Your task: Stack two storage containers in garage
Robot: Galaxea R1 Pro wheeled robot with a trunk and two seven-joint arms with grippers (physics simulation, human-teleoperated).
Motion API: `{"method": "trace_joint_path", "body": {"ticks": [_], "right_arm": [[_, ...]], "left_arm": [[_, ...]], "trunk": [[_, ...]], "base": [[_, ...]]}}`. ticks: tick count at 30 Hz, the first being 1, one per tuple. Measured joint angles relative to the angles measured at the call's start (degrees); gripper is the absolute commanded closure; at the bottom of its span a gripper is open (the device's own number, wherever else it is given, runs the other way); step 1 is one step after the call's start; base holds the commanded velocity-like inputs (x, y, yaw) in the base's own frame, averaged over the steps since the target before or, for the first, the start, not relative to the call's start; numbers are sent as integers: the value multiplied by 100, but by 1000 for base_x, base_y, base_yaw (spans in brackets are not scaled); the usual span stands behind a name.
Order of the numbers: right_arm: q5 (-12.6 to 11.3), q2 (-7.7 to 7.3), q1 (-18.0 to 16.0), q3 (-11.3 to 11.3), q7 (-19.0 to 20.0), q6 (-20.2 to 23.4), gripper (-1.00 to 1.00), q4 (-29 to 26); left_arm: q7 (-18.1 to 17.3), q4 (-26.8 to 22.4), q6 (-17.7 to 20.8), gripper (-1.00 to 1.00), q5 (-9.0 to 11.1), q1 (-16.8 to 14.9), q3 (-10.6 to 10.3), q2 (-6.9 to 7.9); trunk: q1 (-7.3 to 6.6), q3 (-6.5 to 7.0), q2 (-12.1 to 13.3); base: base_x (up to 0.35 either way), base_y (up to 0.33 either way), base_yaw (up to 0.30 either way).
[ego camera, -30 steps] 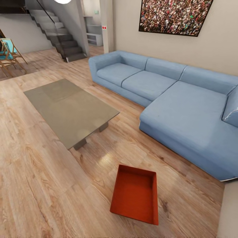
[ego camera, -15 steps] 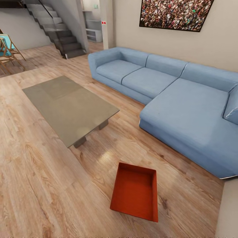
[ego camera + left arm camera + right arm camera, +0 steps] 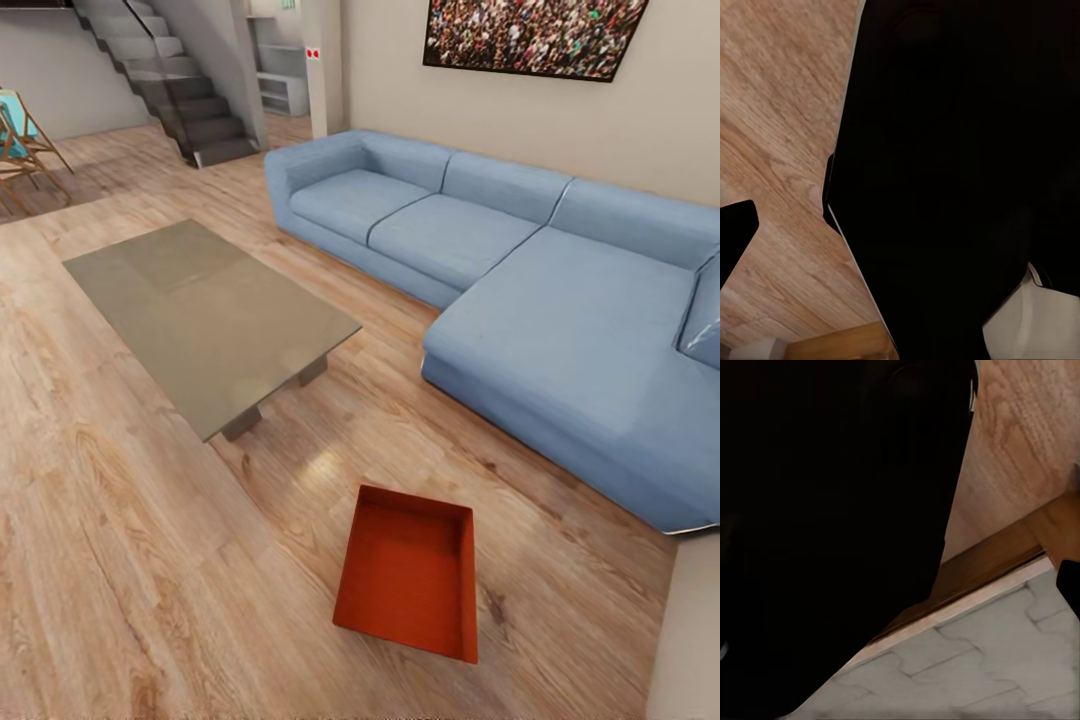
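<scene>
Container: one orange-red storage container (image 3: 410,575) lies open side up on the light wood floor (image 3: 130,560), low and just right of centre in the head view. It looks empty and sits slightly skewed to the planks.
Second container: not to be made out in these pictures, so where it stands cannot be told.
Grippers: their opening and any load cannot be told. Each wrist view has a large black mass close to the lens, with a sliver of wood floor beside it.
Mid frame: a low grey coffee table (image 3: 205,315) stands left of centre, well apart from the container, with bare planks between them.
Right side: a blue corner sofa (image 3: 560,330) runs from upper centre to the right edge, and its chaise end comes near the container's far right corner.
Far: stairs (image 3: 190,100) at upper left, a folding chair (image 3: 25,140) cut off at the left edge, and a crowd picture (image 3: 530,35) cut off at the top.
Risk: judged from the layout, an approach from the right could brush the sofa, and a pale surface at the lower right corner crowds that side.
Risk of grasp: the thin straight walls could slip from a pinch, or the box could tip if lifted by one wall.
Progress: the container is in the living room, so the carry to the garage is not yet done.
</scene>
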Motion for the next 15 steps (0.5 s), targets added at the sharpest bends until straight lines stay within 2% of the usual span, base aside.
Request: {"method": "trace_joint_path", "body": {"ticks": [15], "right_arm": [[13,3,0,0,0,3,-100,-3]], "left_arm": [[7,-7,0,-100,9,0,14,-32]], "trunk": [[0,-138,0]], "base": [[0,0,0]]}}
